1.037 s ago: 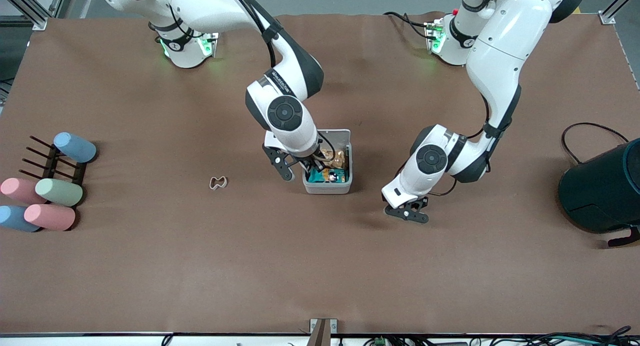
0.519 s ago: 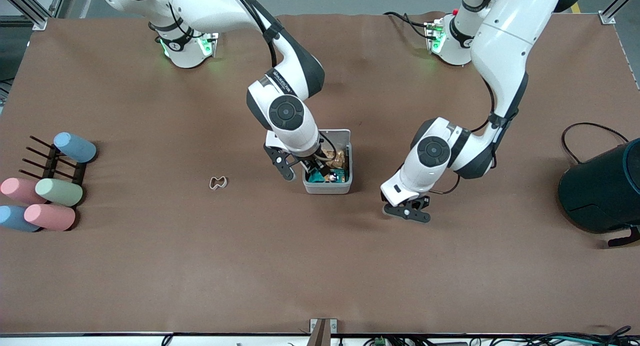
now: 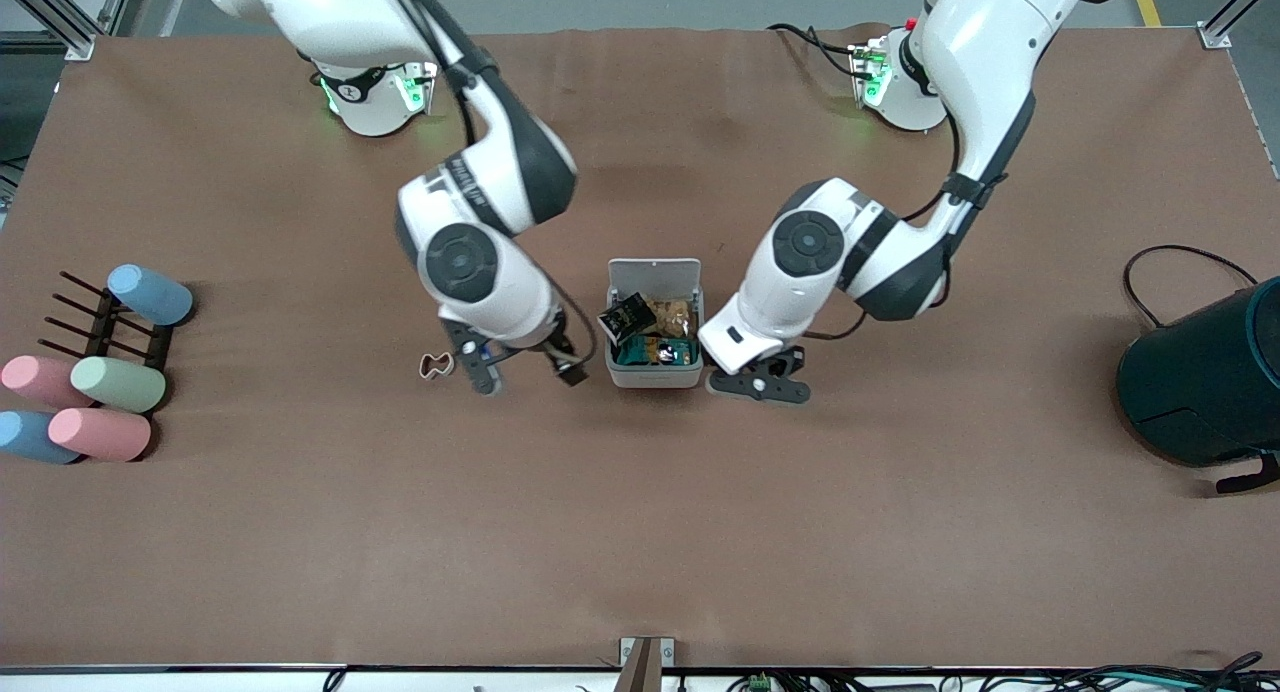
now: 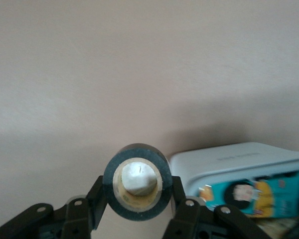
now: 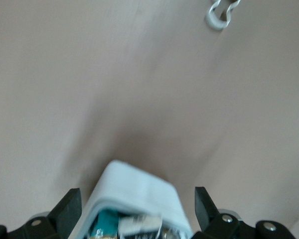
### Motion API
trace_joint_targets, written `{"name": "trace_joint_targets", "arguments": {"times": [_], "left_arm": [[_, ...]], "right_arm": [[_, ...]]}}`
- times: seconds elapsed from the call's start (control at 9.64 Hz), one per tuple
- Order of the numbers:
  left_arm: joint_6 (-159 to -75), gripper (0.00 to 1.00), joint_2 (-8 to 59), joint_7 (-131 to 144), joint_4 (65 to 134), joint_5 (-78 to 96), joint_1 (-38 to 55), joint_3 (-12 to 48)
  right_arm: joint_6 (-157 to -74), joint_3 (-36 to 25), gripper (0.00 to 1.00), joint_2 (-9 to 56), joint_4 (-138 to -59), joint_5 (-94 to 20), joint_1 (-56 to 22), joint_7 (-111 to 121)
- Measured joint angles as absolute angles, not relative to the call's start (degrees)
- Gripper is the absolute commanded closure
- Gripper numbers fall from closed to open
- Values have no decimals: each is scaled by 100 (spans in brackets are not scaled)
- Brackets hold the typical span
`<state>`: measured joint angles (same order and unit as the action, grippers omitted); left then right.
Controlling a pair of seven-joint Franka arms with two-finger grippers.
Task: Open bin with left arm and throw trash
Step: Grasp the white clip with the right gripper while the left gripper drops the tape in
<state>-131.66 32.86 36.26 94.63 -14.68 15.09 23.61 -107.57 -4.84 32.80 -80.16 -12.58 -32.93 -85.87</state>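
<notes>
Two arms flank bin (image 3: 655, 372): left fingers (image 4: 189, 211) grasping ring (image 4: 136, 180), right fingers (image 5: 67, 211) released.

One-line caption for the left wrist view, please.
Left tool holding a black ring with a pale centre beside the open white bin.

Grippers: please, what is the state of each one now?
Left gripper: shut on the black ring, beside the bin.
Right gripper: open, holding nothing, between bin and white loop.
</notes>
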Motion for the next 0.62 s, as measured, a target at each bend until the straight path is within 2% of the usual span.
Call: {"name": "trace_joint_targets", "arguments": {"times": [0.21, 0.41, 0.62], "left_arm": [[-13166, 100, 3302, 4093, 9401, -1461, 1789, 2369], [-13164, 97, 3362, 4383, 9392, -1461, 1918, 2368], [-13165, 81, 3459, 4487, 9376, -1462, 1991, 2367]], "right_arm": [[-10724, -503, 0, 3309, -8425, -1122, -2736, -7601], [-11284, -511, 0, 3352, -9159, -1054, -2178, -6501], [-12341, -508, 0, 3370, -10071, -1008, -1935, -6262]]}}
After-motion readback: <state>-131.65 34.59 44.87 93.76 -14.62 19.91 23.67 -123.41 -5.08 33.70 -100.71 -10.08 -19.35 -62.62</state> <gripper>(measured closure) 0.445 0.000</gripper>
